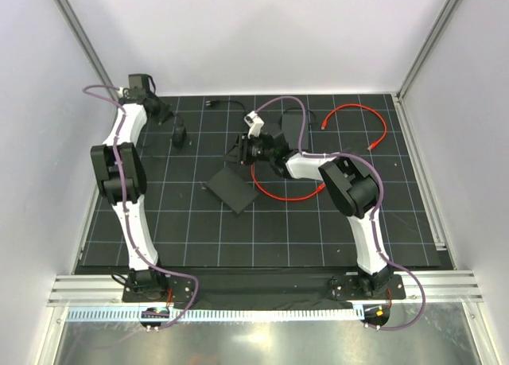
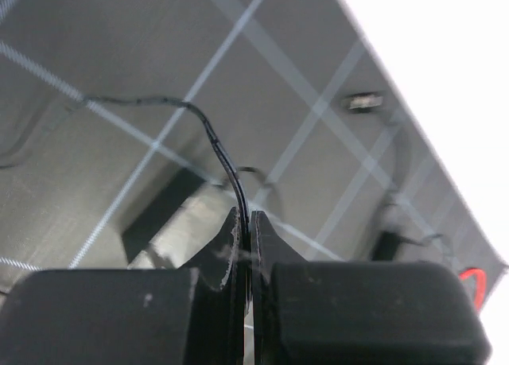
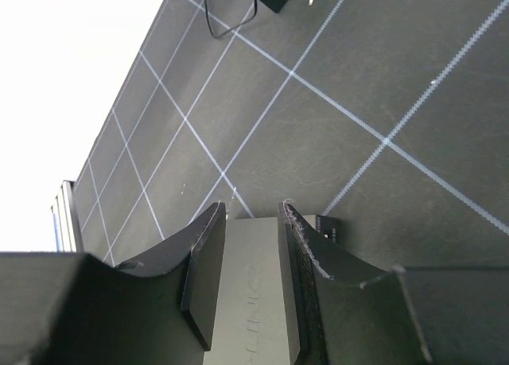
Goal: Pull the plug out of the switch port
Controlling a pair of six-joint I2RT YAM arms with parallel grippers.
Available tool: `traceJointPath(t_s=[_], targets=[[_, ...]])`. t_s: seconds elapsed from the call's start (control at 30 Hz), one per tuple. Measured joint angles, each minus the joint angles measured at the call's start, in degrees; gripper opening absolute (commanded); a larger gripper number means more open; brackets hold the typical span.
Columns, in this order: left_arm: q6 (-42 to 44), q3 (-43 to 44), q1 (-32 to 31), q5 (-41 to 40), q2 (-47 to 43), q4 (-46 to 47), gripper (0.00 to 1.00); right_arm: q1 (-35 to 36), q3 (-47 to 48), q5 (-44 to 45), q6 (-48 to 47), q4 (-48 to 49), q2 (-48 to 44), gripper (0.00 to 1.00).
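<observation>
**One arm holding a cable, plug not plainly in view**

A dark gridded desk (image 1: 159,230) is filling the overhead view. The left arm (image 1: 119,174) is reaching toward the far left corner. The right arm (image 1: 350,186) is bending in to the middle, so the two grippers are sitting well apart. A red cable (image 1: 359,109) is looping across the far right of the desk, away from both grippers.

The task is looking partly done at most. Only one hold is in place, the one on a cable. The plug is not showing clearly in any view, so I cannot tell whether it is sitting in its port or is already out. A small black piece (image 3: 326,226) is lying just beside the switch, and it is unclear whether it is the plug. What is left, in my judgement, is drawing the cable away from the switch or confirming that it is free.

The right gripper (image 3: 252,214) is open and empty above the switch (image 3: 250,301), a grey box with faint lettering. Its fingers are pressing on nothing, parted above the box. The left gripper (image 2: 245,218) is pinching together on a thin black cable (image 2: 208,130), which is rising from between the fingers and curving away over the desk.
</observation>
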Motion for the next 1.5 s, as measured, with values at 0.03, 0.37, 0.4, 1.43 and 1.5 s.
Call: traceJointPath(t_s=[0.03, 0.37, 0.4, 1.43, 1.5], targets=[[0.00, 0.04, 0.02, 0.35, 1.51, -0.57, 0.02, -0.09, 0.00, 0.13, 0.00, -0.28, 0.00, 0.40], [-0.22, 0.42, 0.13, 3.67, 6.19, -1.11, 0.53, -0.72, 0.02, 0.55, 0.02, -2.36, 0.00, 0.40], [-0.22, 0.09, 0.11, 3.48, 5.84, -1.25, 0.54, -0.72, 0.02, 0.57, 0.02, -2.64, 0.00, 0.40], [-8.33, -71.17, -18.32, -1.25, -53.09, 6.93, 0.46, -0.83, 6.01, 1.75, -5.11, -25.53, 0.26, 0.57], [-9.60, -72.06, -19.34, -0.70, -52.87, 9.29, 0.46, -0.83, 5.75, 1.27, -5.42, -26.51, 0.26, 0.57]])
